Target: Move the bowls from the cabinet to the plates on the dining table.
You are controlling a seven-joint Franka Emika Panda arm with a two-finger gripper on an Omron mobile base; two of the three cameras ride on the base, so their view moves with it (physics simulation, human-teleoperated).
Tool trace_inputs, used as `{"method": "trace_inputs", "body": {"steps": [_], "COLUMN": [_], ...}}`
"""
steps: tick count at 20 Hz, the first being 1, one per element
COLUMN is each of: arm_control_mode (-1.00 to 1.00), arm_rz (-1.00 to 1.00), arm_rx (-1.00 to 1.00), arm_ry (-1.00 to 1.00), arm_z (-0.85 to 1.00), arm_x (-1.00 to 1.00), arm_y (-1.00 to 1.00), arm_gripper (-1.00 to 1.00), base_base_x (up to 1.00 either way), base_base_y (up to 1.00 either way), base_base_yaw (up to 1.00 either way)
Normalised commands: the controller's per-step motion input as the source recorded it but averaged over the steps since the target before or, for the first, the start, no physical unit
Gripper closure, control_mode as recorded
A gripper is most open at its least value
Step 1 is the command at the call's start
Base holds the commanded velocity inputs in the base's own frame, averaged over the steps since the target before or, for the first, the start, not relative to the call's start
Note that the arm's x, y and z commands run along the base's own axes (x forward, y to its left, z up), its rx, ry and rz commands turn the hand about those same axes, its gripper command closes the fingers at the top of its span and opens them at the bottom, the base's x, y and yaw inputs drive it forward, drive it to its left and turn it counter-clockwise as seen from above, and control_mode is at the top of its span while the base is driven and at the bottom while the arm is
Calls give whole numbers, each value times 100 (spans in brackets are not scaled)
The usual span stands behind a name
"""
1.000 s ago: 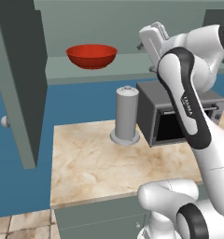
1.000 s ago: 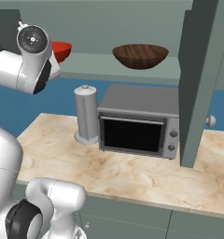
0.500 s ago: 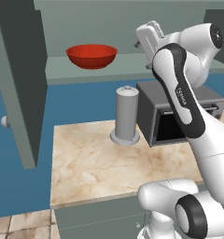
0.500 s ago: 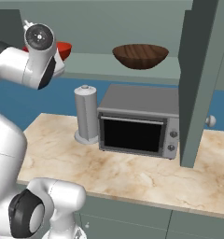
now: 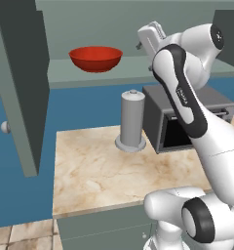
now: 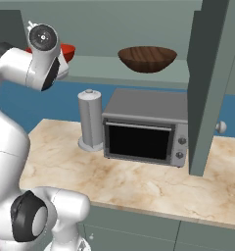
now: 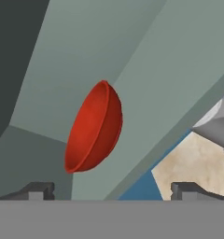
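Observation:
The glossy red bowl sits on the pale green shelf of the open cabinet, towards its left. The brown wood-grain bowl rests on the same shelf further right, above the toaster oven. My gripper is raised to shelf height, right of the red bowl and apart from it. In the hand view, which is rolled, the red bowl lies ahead of the gripper, whose dark fingertips stand wide open with nothing between them. The arm hides part of the red bowl in the right base view. The plates and the dining table are out of view.
A grey toaster oven and an upright grey paper-towel holder stand on the marble counter below the shelf. Open cabinet doors hang at the left and at the right.
The hand has shifted slightly left and up towards the red bowl. The bowls have not moved and the fingers remain open.

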Motion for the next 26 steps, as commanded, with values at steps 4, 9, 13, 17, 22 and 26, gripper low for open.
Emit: {"method": "trace_inputs", "body": {"steps": [4, 9, 13, 17, 22, 26], "arm_control_mode": [-100, -100, -100, -100, -100, -100], "arm_rz": [-2, -1, -1, -1, 0, 0], "arm_rx": [0, 0, 0, 0, 0, 0], "arm_ry": [0, 0, 0, 0, 0, 0], "arm_z": [-13, -11, 0, 0, 0, 0], "arm_x": [18, 23, 29, 28, 13, 11], "arm_y": [10, 7, 5, 3, 1, 0], "arm_gripper": [-100, -100, -100, -100, -100, -100], "base_base_x": [0, 0, 0, 0, 0, 0], "base_base_y": [0, 0, 0, 0, 0, 0], "base_base_yaw": [0, 0, 0, 0, 0, 0]}}
